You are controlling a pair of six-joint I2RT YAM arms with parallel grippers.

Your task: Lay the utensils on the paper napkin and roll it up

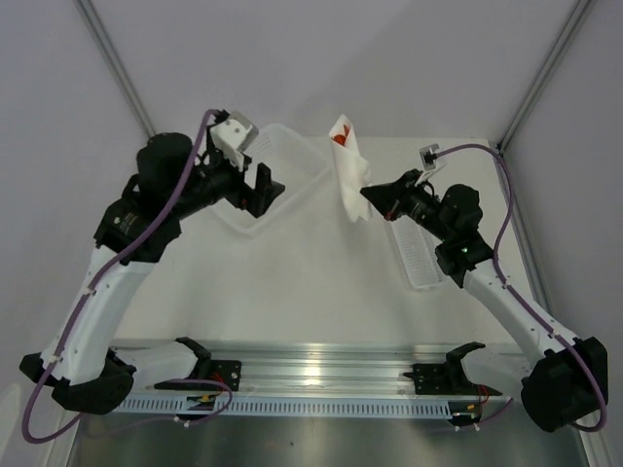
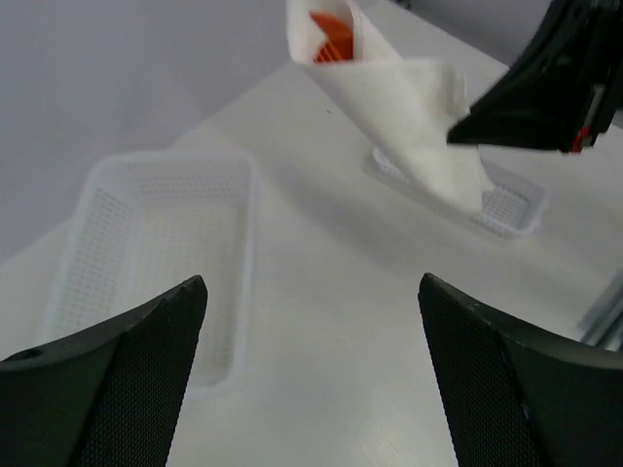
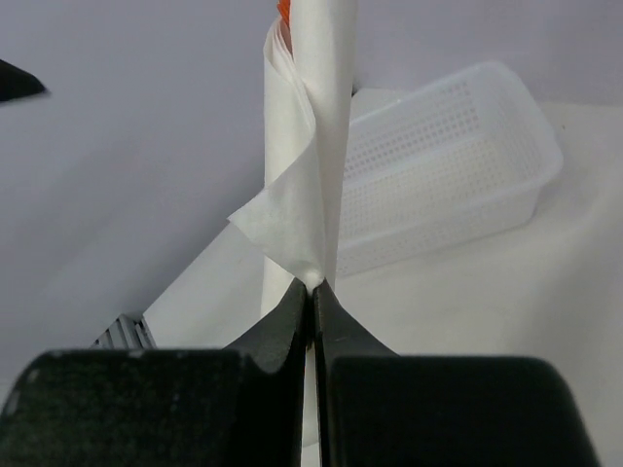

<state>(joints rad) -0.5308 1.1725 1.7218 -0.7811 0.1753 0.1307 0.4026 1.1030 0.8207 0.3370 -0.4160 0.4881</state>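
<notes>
Your right gripper [image 1: 368, 195] has its jaws pinched tight on the paper napkin [image 1: 348, 165], gripping a fold low on the roll. In the right wrist view the two black fingers [image 3: 292, 321] meet with only the thin white paper between them. The napkin is wound into a loose tube that rises from the gripper and leans toward the far side of the table [image 1: 311, 282]. One corner of the sheet flares out just above the grip. The utensils [image 1: 339, 139] sit inside the roll, and only their orange-red ends show at its upper mouth. You cannot tell how many pieces are in there or which is the spoon. The bottom end of the roll hangs clear of the table. Your left gripper [image 1: 263, 190] has its jaws spread wide and holds nothing. It hangs over the near right rim of the white mesh basket [image 1: 302, 156], well apart from the napkin. From the left wrist camera you see both mesh-patterned fingers [image 2: 146, 370] at the bottom of the picture, the basket to the left between and beyond them, and the roll at the top. The narrow white perforated tray [image 1: 419, 258] lies on the table under your right forearm, just right of the roll.
</notes>
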